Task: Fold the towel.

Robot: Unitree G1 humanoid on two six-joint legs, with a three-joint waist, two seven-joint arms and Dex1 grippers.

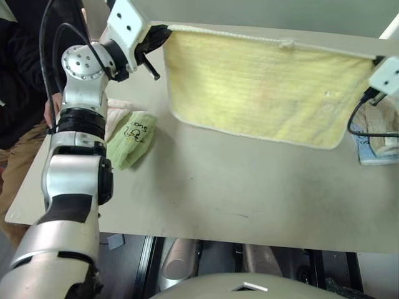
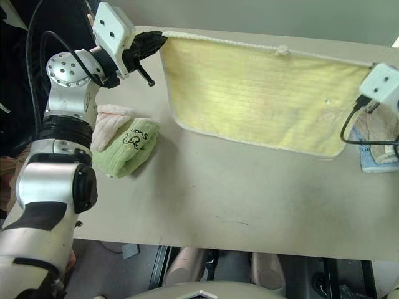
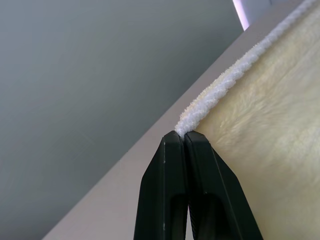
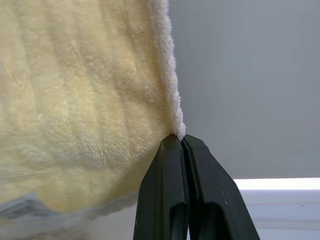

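Left gripper (image 3: 181,136) and right gripper (image 4: 177,138) each clamped on towel (image 1: 262,87) top corner; cloth stretched between them, hanging clear for folding.

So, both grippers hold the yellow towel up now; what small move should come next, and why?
Probably carry the held top edge back toward the robot and lower it so the hanging edge meets the table first. The left gripper and right gripper are each shut on a top corner of the yellow towel, which hangs spread between them, with the green towel off to its left.
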